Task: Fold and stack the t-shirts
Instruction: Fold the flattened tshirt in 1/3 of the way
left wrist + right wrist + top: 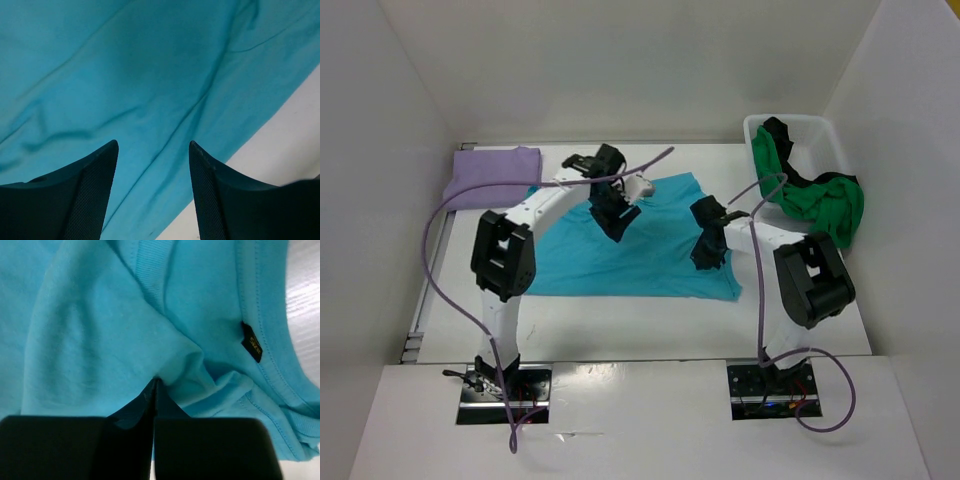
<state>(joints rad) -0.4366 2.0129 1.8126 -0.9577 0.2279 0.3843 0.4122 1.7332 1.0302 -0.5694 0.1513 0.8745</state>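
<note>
The turquoise t-shirt (610, 255) lies spread across the middle of the table. My left gripper (617, 222) hovers open over its upper part; in the left wrist view the open gripper (153, 150) frames bare turquoise cloth (125, 75) near the shirt's edge. My right gripper (708, 255) is on the shirt's right side, shut on a pinch of turquoise cloth near the collar (155, 382). The lavender t-shirt (492, 175) lies folded at the back left. The green t-shirt (815, 200) and black t-shirt (782, 135) hang in and over the white bin (820, 135).
White walls enclose the table on the left, back and right. The bin stands at the back right corner. Purple cables (440, 250) loop from each arm. Bare white table (640, 325) shows in front of the turquoise shirt.
</note>
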